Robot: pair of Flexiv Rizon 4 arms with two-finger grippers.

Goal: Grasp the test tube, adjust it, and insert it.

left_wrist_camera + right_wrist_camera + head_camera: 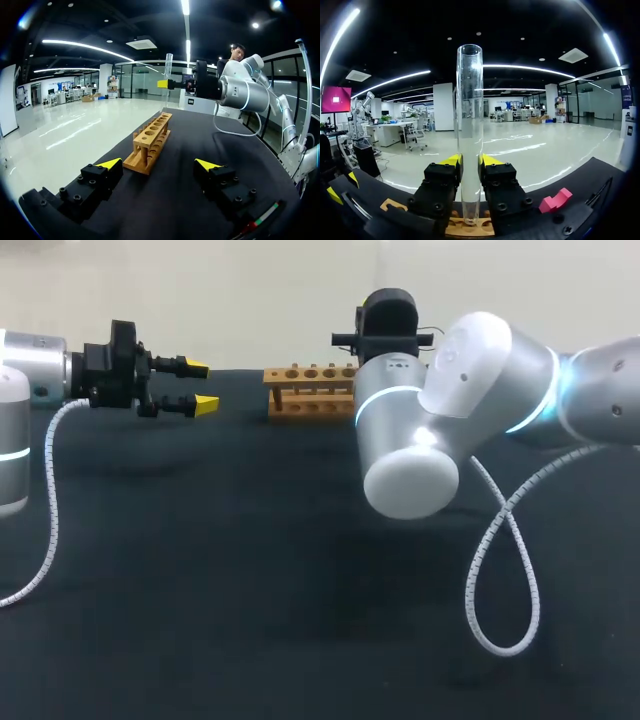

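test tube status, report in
Right tool shut on test tube, upright over the rack. Left tool open, standing off. Nothing blocking the rack.

Rack at the far edge, one gripper beside it, one over it.
On the table (250, 590), at the far edge near the middle: the rack (310, 390). Left of it and well apart, off the surface: the left gripper (202, 385), fingers spread, aimed at the rack. Over the rack's right end: the right gripper (470, 160), clamped from both sides on the upright test tube (469, 100), lower end just over the rack's top.
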